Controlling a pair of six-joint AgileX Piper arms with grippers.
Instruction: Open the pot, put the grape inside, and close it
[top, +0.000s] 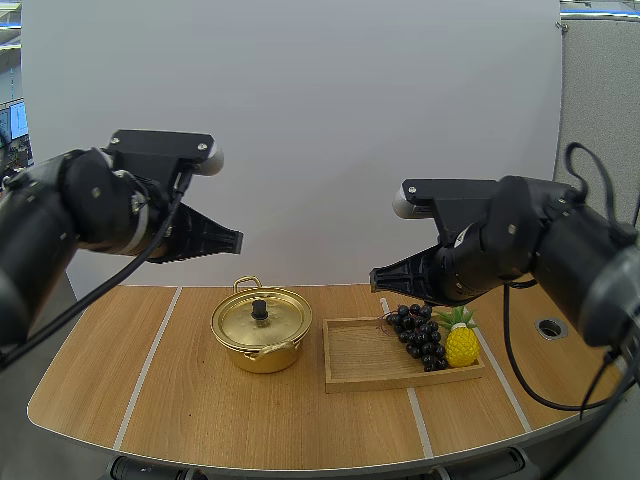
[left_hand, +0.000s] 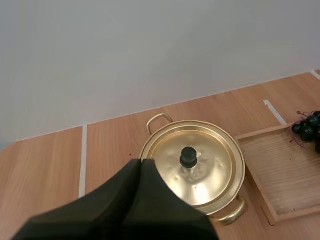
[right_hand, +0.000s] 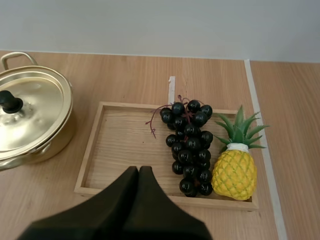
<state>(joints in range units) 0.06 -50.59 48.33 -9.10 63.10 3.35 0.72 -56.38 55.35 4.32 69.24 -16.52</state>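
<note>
Nothing is done yet. The lid (top: 272, 322) sits on the pot (top: 262, 356), and the grapes (top: 420, 335) lie in the tray (top: 355, 366) beside a pineapple (top: 461, 343). My left gripper (top: 238, 240) and right gripper (top: 374, 279) hang above the table, both closed and empty. Opening, loading and closing are all left.

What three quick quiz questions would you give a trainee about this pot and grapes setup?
1. True or false: the lid sits on the gold pot.
2. What lies beside the bunch of grapes in the wooden tray? A: a toy pineapple. B: a lemon. C: a pack of wet wipes.
3. Fill in: the left end effector and the right end effector are both ____ (open or shut).

Key: 1 true; 2 A; 3 shut.
</note>
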